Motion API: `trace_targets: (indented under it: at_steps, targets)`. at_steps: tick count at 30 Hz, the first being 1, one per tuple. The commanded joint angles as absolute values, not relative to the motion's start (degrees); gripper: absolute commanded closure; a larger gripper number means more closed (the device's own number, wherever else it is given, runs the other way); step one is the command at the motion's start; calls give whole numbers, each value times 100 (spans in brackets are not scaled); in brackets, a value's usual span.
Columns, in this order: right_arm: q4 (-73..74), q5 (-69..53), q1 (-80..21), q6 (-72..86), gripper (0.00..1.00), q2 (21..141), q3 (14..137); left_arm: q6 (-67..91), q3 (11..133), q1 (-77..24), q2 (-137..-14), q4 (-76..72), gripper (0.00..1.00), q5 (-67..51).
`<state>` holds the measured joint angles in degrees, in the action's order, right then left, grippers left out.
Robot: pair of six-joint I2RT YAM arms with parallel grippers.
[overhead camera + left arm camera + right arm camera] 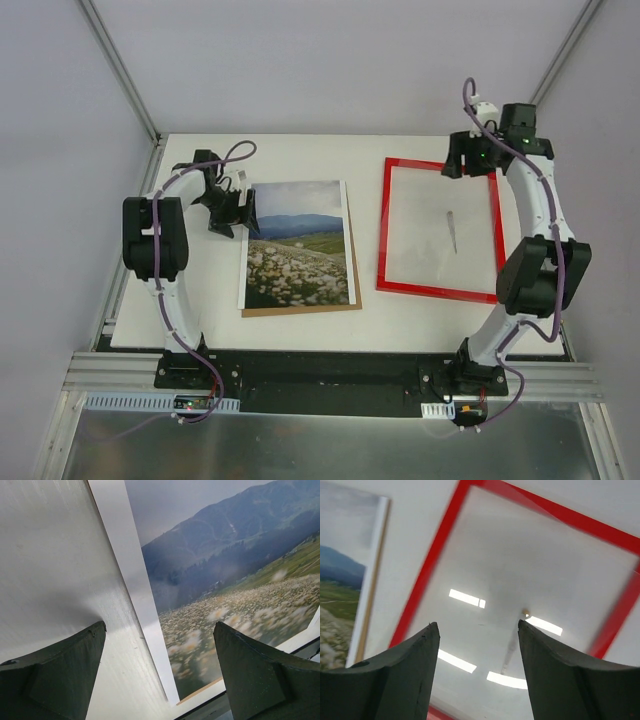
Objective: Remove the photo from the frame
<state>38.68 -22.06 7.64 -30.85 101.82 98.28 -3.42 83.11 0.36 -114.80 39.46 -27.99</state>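
Note:
The photo (298, 243), a mountain and flower-meadow print with a white border, lies flat on a brown backing board (300, 308) left of centre. The red frame (382, 225) with its clear pane lies flat to the right, apart from the photo. My left gripper (228, 205) is open and empty, just left of the photo's top-left corner; the photo (225, 580) shows in the left wrist view. My right gripper (470, 160) is open and empty above the frame's top-right corner; the frame (427, 570) shows in the right wrist view.
The white table (200, 320) ends at a metal rail (300, 375) in front. Grey enclosure walls stand left, right and behind. The pane reflects ceiling lights (465, 598).

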Motion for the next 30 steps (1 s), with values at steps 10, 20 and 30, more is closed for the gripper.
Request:
trace_targets:
  at_steps: [10, 20, 30]
  targets:
    - [3401, -3884, -1212, -1354, 36, 10862, 10019, -176, 8394, -149, -11689, 4034, 17, -3076]
    - [3366, -3885, -2153, -783, 39, 12110, 10248, -88, 8385, -149, -11856, 3973, 19, -3067]
    - [3656, -3472, -2267, -545, 41, 12752, 10538, -26, 8472, -141, -11936, 3946, 25, -3146]
